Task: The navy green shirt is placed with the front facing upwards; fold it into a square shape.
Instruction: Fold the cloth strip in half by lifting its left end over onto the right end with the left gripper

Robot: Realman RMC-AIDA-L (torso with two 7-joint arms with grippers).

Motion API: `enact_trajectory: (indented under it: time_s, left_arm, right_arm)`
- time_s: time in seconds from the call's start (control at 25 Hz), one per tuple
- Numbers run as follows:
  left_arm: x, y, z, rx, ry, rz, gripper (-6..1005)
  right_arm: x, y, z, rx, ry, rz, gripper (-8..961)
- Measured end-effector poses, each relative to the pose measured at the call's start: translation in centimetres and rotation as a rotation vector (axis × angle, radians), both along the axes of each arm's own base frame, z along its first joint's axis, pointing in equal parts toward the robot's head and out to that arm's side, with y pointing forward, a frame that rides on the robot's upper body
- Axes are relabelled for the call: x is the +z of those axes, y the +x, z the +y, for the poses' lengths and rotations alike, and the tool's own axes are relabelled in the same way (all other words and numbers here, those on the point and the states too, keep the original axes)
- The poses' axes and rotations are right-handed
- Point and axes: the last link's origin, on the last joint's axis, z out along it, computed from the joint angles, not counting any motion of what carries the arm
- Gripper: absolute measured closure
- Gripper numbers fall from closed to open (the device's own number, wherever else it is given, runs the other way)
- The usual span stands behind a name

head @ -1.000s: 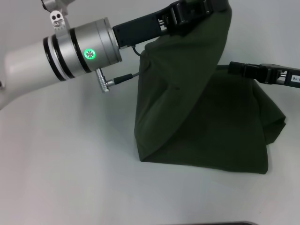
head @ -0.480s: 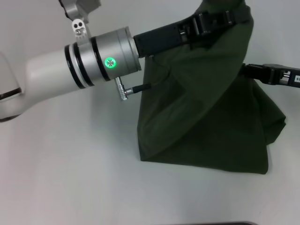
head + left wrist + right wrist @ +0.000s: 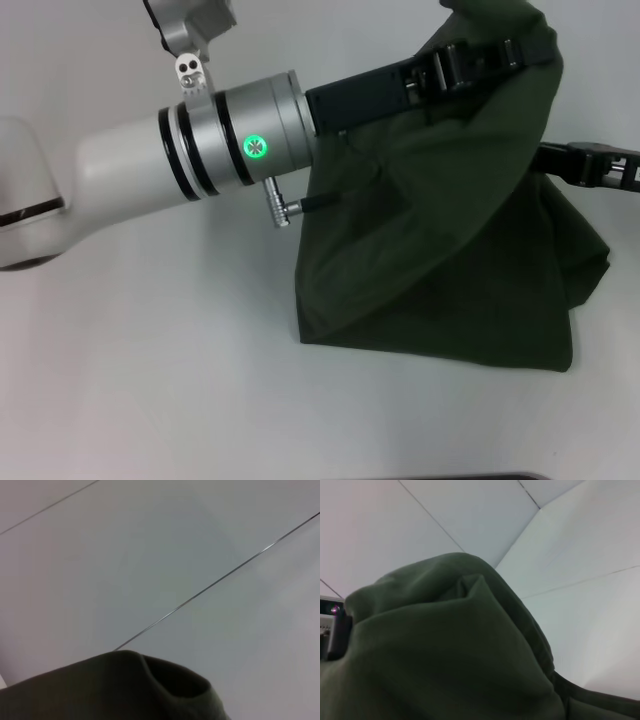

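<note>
Nearest to you, the folded bottom edge of the navy green shirt (image 3: 440,345) lies flat on the white table (image 3: 150,400), right of the centre, and this edge runs left to right. From there the cloth rises toward the far side like a tent, so only the near part rests on the table and the far part hangs in the air.

The left gripper (image 3: 480,55) is at the far top of this tent, well right of the centre. It pinches the raised edge of the shirt there, and the cloth is draped over its tips. Its arm comes in from the left, above the table.

The right gripper (image 3: 560,160) is at the right side of the shirt, lower than the left gripper and a bit nearer to you. Its tip goes behind the cloth, so you cannot tell if its fingers are spread or pressed together.

For the next move, I judge that the important thing is this: the resting part lies on the near side of both grippers and below them, so the lifted edge should probably travel toward you to lay over it.
</note>
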Motion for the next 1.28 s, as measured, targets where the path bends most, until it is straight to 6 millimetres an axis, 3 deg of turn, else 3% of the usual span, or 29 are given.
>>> enact_trajectory:
  time_s: [0.28,0.84,1.28]
  left_arm:
    - [-0.3,0.2,-0.2,-0.011,0.002,0.001,982]
    - [-0.4,0.3,-0.2,-0.019,0.004,0.012,979]
    - [-0.2,0.0,-0.1,-0.002,0.027,0.000,947]
  right_arm:
    - [0.7,0.8,-0.3,-0.037,0.036,0.008,912]
    - [5.7,5.8,-2.7,-0.247,0.352,0.078,913]
    - [6.1,5.9,-3.1,-0.249,0.367,0.095,913]
